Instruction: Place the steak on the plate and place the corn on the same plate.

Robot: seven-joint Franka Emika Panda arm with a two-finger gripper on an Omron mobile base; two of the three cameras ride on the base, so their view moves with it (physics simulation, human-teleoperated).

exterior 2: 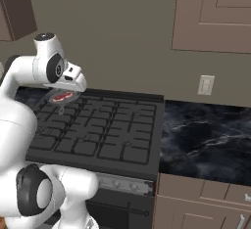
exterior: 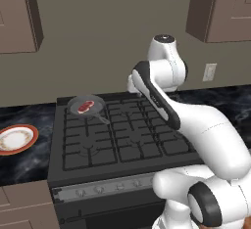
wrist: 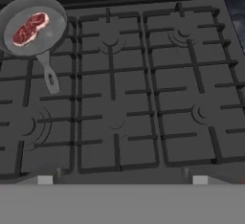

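- My jaws are spread wide and pinch nothing; they hang above the stove, well apart from everything on it.
- Nearest to me is the front edge of the black gas stove, with a row of knobs on its front panel.
- The dark iron grates cover the whole top of the stove, and the burners under them carry no pot.
- On the far left burner stands a dark frying pan, with its handle pointing toward the front.
- The steak lies flat inside this pan, near the middle of it.
- To the left of the stove, on the dark marble bench, lies the plate with the orange-red rim; nothing lies on it.
- The plate and the pan are well apart.
- I cannot see the corn.
- On the wall to the right there is a white socket.
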